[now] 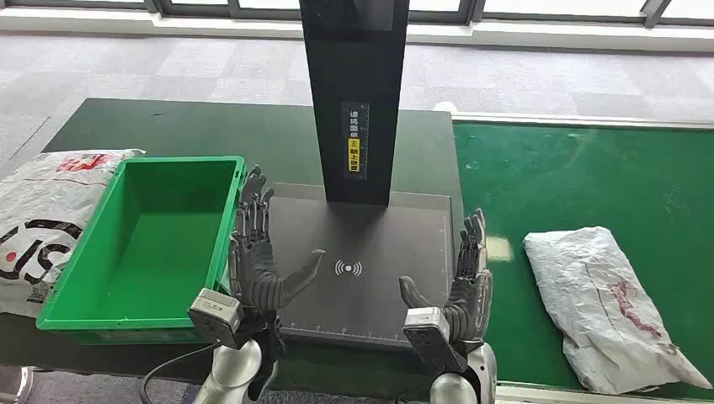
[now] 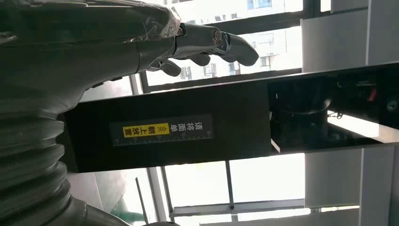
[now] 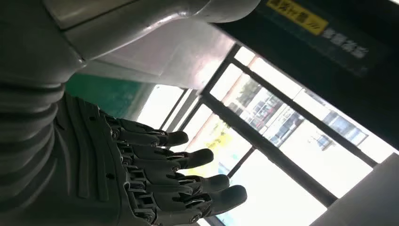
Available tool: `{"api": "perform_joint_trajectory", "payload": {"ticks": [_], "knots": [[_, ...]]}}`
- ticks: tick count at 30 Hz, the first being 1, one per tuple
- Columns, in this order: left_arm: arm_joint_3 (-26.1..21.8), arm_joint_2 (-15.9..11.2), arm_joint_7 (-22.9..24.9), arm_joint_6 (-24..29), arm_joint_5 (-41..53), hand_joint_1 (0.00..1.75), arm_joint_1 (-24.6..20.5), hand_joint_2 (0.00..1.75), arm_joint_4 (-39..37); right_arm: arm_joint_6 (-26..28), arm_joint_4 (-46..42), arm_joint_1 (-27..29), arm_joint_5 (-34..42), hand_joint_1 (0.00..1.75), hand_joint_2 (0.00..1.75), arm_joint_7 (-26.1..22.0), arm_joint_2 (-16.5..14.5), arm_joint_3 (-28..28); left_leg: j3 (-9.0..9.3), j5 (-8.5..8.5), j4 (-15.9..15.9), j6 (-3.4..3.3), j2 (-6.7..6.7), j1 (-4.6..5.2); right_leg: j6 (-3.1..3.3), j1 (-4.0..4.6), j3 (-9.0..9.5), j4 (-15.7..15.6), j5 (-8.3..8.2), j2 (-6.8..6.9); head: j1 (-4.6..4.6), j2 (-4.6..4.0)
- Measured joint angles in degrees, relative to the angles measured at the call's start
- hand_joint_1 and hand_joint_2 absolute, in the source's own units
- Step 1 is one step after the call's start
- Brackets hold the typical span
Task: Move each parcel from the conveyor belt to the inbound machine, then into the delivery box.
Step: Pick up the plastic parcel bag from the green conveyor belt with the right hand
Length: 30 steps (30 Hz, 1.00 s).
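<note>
Two hands hover over the dark grey platform [image 1: 370,252] of the inbound machine, palms turned toward each other and thumbs pointing inward. The left hand [image 1: 257,252] is at the platform's left edge, just beside the wall of the green delivery box [image 1: 221,244]; its fingers are spread and straight and hold nothing. The right hand [image 1: 466,282] is at the platform's right edge, fingers likewise extended and apart, holding nothing (the right wrist view shows its dark fingers [image 3: 188,160] fanned out against bright windows). Between the two hands the platform carries a white wireless symbol [image 1: 348,268]. The machine's black upright column [image 1: 354,93] rises from the back of the platform and bears a label with a yellow band [image 1: 354,139]; the same label [image 2: 162,131] appears in the left wrist view, with the left hand's fingers [image 2: 221,43] above it.

A white parcel [image 1: 606,303] with a reddish mark lies on the green conveyor belt [image 1: 589,168], well to the right of the right hand and apart from it. Another white parcel [image 1: 42,219] with red and black print lies outside the delivery box, against its left wall.
</note>
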<state>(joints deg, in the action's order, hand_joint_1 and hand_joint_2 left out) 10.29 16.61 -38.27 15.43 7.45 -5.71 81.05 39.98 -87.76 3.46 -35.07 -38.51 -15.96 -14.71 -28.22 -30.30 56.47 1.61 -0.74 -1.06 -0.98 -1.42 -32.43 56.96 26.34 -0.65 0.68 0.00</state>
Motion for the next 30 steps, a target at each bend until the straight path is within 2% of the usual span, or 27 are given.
{"api": "perform_joint_trajectory", "payload": {"ticks": [2,4,5,6,14,17,20,26,30], "knots": [[-0.5,0.0,-0.2,0.0,-0.4,0.0,0.4,1.75,0.0,0.0,0.7,-0.7,-10.6,0.0,1.75,5.7,-0.1,4.1,0.0,0.0,0.0,0.0,0.0,0.01,0.0,0.0,0.0,0.0,0.0,0.0,-0.01,0.0],[-1.9,0.0,-0.4,0.0,-1.1,0.0,1.3,1.75,0.0,0.1,3.0,-4.5,-27.7,0.0,1.75,14.7,-0.7,17.6,0.02,0.0,0.0,-0.01,-0.01,0.03,0.0,-0.02,0.01,0.0,-0.01,0.01,-0.01,0.0],[-2.4,0.0,-0.5,0.0,-1.4,0.0,1.6,1.75,0.0,0.1,4.2,-6.7,-32.8,0.0,1.75,17.4,-0.9,24.2,0.04,0.01,0.0,-0.01,-0.01,0.04,-0.01,-0.03,0.01,0.0,-0.01,0.01,-0.02,0.0],[-2.8,0.0,-0.5,0.0,-1.6,0.0,1.7,1.75,0.0,0.1,5.1,-8.6,-35.6,0.0,1.75,18.3,-1.1,29.2,0.1,0.01,0.0,-0.01,-0.01,0.05,-0.01,-0.04,0.0,0.0,-0.01,0.01,-0.02,0.0],[-3.9,0.1,-0.4,-0.1,-2.4,0.0,1.8,1.75,0.0,0.1,11.7,-17.2,-44.6,0.0,1.75,17.4,-1.6,49.9,0.49,0.02,0.0,-0.02,0.0,0.05,-0.01,-0.03,0.0,0.0,-0.03,-0.01,-0.02,0.0],[-4.3,0.1,-0.3,-0.4,-2.5,0.0,1.9,1.75,0.0,0.1,13.7,-19.1,-47.0,0.0,1.75,19.1,-1.5,54.4,0.5,0.02,0.0,-0.02,0.03,0.05,-0.01,-0.03,0.0,0.0,-0.03,-0.04,-0.02,0.0],[-4.7,0.1,-0.4,-0.9,-2.6,0.0,2.0,1.75,-0.1,0.1,15.9,-20.4,-49.5,0.0,1.75,23.6,-0.9,56.8,0.51,0.02,0.0,-0.02,0.03,0.04,-0.01,-0.03,0.0,0.0,-0.03,-0.04,-0.02,0.0],[-5.1,0.1,-1.5,-2.2,-2.5,0.0,2.2,1.75,-1.9,0.1,22.6,-20.7,-51.9,0.0,1.75,35.5,2.6,57.7,0.52,0.02,0.0,-0.02,0.02,0.05,-0.01,-0.03,0.0,0.0,-0.03,-0.03,-0.02,0.0],[-5.1,0.1,-1.8,-2.2,-2.8,0.0,2.2,1.75,-3.4,0.1,28.0,-20.7,-52.1,0.0,1.75,39.2,5.4,57.7,0.52,0.02,0.0,-0.02,0.03,0.06,-0.01,-0.05,-0.01,0.0,-0.03,-0.03,-0.02,0.0]]}}
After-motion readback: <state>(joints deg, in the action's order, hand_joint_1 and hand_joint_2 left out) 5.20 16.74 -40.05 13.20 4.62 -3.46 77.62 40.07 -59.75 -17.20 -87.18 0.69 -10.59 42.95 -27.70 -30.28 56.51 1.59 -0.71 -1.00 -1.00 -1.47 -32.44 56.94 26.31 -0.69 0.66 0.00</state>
